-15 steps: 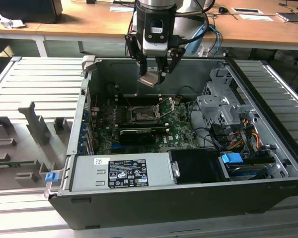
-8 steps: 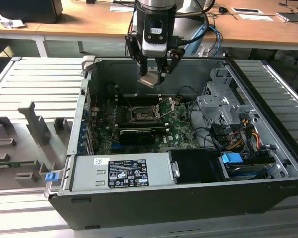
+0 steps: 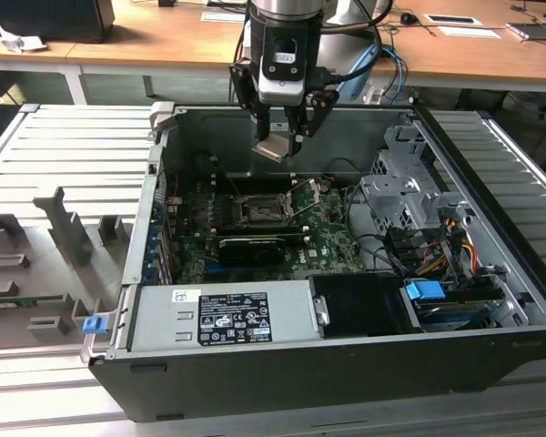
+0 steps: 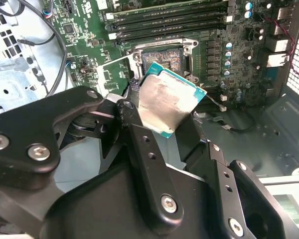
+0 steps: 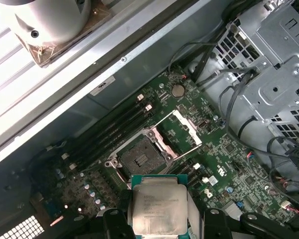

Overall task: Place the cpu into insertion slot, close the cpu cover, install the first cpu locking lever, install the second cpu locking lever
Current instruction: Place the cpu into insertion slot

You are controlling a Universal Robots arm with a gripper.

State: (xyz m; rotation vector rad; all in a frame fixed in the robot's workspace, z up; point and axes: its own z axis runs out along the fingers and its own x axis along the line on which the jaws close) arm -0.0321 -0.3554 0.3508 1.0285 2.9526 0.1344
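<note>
Gripper (image 3: 280, 137) hangs pointing straight down above the open insertion slot (image 3: 257, 211) — clamped on the cpu (image 3: 274, 148).

The gripper (image 5: 162, 226) clamps the cpu (image 5: 157, 206) between its dark fingers (image 5: 113, 223), with the chip's silver face toward the camera. Past it lies the green motherboard (image 5: 224, 169), where the socket (image 5: 139, 159) sits bare and the cpu cover (image 5: 178, 130) is swung open to one side. Black memory slots (image 5: 114, 132) run along the socket's other side. A coin battery (image 5: 177, 90), dark cables (image 5: 234, 94) and a grey metal cage (image 5: 274, 59) lie further off.
</note>
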